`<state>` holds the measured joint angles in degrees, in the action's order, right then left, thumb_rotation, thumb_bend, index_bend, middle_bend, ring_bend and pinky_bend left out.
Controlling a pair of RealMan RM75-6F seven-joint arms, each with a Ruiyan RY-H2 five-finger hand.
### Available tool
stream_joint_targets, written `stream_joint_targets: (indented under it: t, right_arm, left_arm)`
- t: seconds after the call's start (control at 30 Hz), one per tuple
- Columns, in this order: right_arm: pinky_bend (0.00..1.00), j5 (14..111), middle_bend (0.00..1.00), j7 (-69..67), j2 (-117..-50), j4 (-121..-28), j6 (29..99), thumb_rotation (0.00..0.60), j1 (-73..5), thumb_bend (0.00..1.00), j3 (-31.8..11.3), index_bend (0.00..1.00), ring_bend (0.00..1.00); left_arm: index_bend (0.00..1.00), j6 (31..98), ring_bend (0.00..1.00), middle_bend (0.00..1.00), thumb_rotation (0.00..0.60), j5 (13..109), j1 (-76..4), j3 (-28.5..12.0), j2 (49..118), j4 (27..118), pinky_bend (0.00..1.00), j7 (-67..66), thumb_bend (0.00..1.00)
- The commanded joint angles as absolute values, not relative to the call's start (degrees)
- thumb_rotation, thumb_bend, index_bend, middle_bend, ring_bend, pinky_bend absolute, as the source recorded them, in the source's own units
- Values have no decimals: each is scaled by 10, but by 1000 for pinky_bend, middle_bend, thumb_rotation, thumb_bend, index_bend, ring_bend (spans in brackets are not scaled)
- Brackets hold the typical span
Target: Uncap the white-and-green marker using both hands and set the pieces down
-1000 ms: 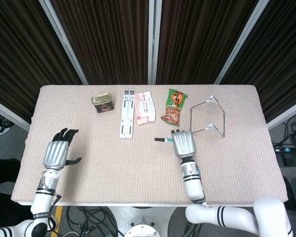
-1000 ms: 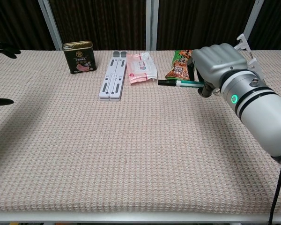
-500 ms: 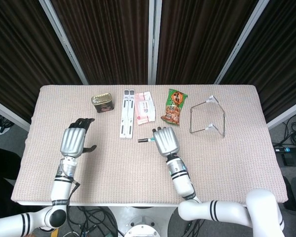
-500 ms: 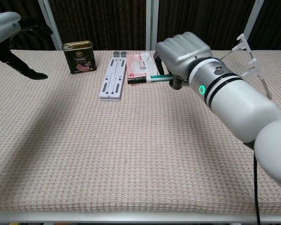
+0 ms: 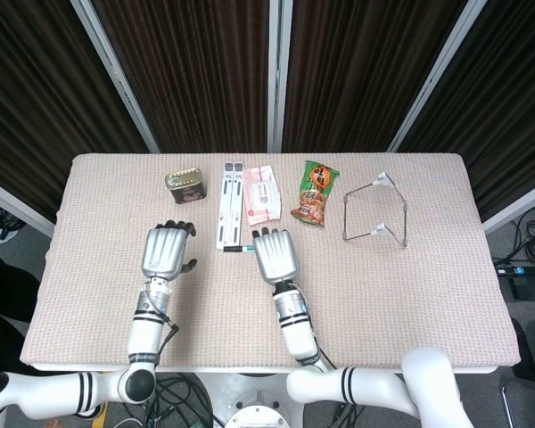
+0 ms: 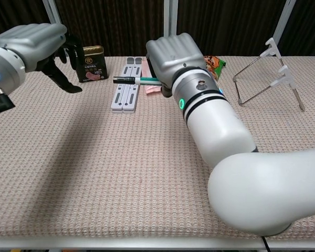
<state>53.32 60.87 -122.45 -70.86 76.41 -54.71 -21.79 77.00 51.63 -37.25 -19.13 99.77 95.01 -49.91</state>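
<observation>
My right hand [image 5: 275, 257] [image 6: 171, 55] grips the white-and-green marker [image 6: 137, 80] above the table, held level. The marker's black cap [image 6: 123, 80] sticks out of the hand toward the left; in the head view that tip [image 5: 234, 248] and part of the green barrel show. My left hand [image 5: 165, 251] [image 6: 37, 44] hovers to the left of the cap, fingers apart and holding nothing, a short gap away from the marker.
Along the back of the beige mat [image 5: 410, 294] lie a small dark tin [image 5: 186, 186], a white folded stand [image 5: 231, 204], a pink wipes pack [image 5: 260, 193], a green snack bag [image 5: 316, 192] and a wire rack [image 5: 377, 210].
My right hand has carried the marker leftward across the table, away from the wire rack. My left hand has swung in from the far left toward the marker's cap.
</observation>
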Motion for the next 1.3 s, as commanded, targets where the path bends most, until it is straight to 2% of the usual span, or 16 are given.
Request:
stream_joint_targets:
  t: [0.03, 0.23, 0.7, 1.13, 1.3]
  right_arm:
    - [726, 530, 620, 616, -1236, -698, 766, 600, -554, 376, -228, 657, 621]
    - [726, 526, 621, 621, -1254, -678, 762, 600, -564, 377, -239, 657, 621]
    - [726, 529, 622, 600, -1288, -633, 749, 600, -583, 376, -265, 657, 621]
    - [726, 529, 623, 605, -1289, -632, 743, 600, -582, 376, -266, 658, 621]
    - [726, 527, 623, 609, -1290, -632, 742, 600, -581, 376, -267, 658, 621]
  left_arm:
    - [433, 780, 367, 434, 600, 502, -387, -199, 1016, 940, 481, -508, 161]
    - [443, 789, 376, 443, 600, 482, -406, -211, 1033, 931, 490, -524, 192]
    - [445, 792, 380, 449, 600, 448, -444, -217, 1068, 910, 492, -543, 176]
    - [464, 796, 398, 467, 600, 435, -449, -211, 1075, 883, 511, -533, 196]
    - [474, 801, 409, 478, 600, 423, -449, -211, 1074, 884, 519, -539, 242]
